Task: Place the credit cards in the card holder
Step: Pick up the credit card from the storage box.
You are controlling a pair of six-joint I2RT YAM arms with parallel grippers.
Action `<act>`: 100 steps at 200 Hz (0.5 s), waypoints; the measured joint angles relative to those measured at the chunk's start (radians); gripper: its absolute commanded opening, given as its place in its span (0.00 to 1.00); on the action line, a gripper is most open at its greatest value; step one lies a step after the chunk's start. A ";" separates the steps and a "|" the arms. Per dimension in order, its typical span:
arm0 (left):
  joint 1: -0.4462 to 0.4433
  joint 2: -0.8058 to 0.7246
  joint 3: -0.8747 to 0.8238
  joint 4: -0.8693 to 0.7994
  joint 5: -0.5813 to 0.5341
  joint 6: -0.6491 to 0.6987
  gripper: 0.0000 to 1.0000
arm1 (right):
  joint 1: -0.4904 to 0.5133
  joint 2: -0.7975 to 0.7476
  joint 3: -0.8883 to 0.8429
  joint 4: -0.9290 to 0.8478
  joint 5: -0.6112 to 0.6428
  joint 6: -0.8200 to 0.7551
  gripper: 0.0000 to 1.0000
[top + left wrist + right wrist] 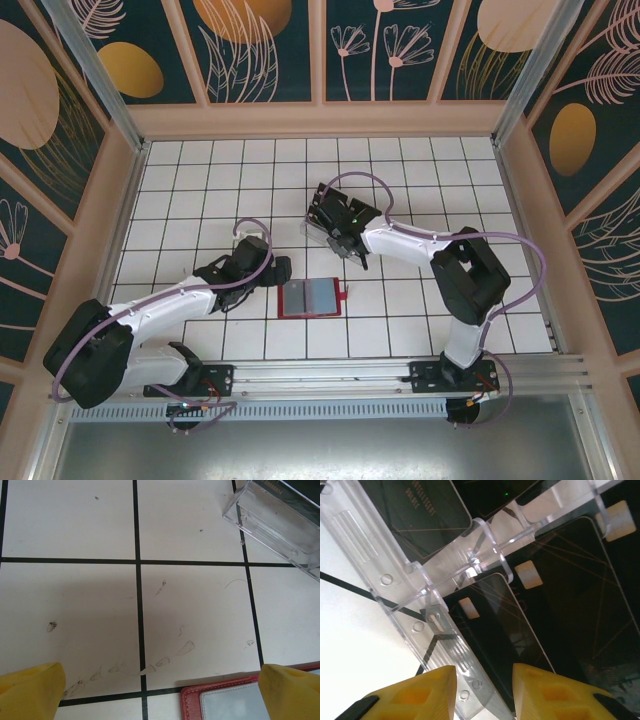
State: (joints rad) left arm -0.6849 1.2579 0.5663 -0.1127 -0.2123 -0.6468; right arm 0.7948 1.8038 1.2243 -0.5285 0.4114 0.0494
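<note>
Yellow fingers of my right gripper (pixel 483 692) sit at the bottom of the right wrist view, drawn close with a narrow gap between them. The clear edge of the plastic rack (pixel 395 580) and the rim of a black card run into that gap, and I cannot tell whether the pads are pinching either one. Just beyond, the cards (pixel 505 645) stand in the rack's slots, black with thin gold lines and pale square chips on some. I count at least three, one behind another. From the top camera I see the right gripper (pixel 328 232) reaching down over the rack (pixel 310 228) near the middle of the white tiled table (pixel 420 160). The wallet (pixel 310 298) lies open and flat, nearer the arm bases than the rack and apart from it. Its red border frames grey pockets that face up, and its snap tab (pixel 345 293) sticks out on the right side. My left gripper (pixel 283 268) sits just beside the wallet's far left corner. On the left wrist view that gripper (pixel 160 695) is spread wide, a yellow tip at each lower corner, with bare tile and the wallet's (pixel 220 702) red corner between them. The rack (pixel 277 522) shows at upper right with a dark card in it.
</note>
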 measured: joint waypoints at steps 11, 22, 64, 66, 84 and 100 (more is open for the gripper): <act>0.000 0.000 0.000 0.002 0.000 0.000 0.99 | 0.000 0.000 0.000 0.000 0.010 0.000 0.35; 0.000 0.001 0.000 0.005 0.000 0.000 0.99 | 0.000 0.000 0.000 0.000 0.015 -0.001 0.35; 0.000 0.013 0.000 0.005 0.004 0.000 0.99 | 0.000 0.000 0.000 0.000 0.013 -0.013 0.34; 0.000 0.013 0.000 0.005 0.004 0.000 0.99 | 0.000 0.000 0.000 0.000 0.013 -0.014 0.34; 0.000 0.013 0.000 0.005 0.004 0.001 0.99 | 0.000 0.002 0.000 0.000 0.004 -0.014 0.31; 0.000 0.013 0.000 0.005 0.004 0.001 0.99 | 0.000 0.002 0.000 0.000 -0.005 -0.014 0.27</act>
State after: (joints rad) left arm -0.6849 1.2709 0.5663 -0.1074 -0.2085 -0.6460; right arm 0.7948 1.8061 1.2243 -0.5282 0.4068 0.0349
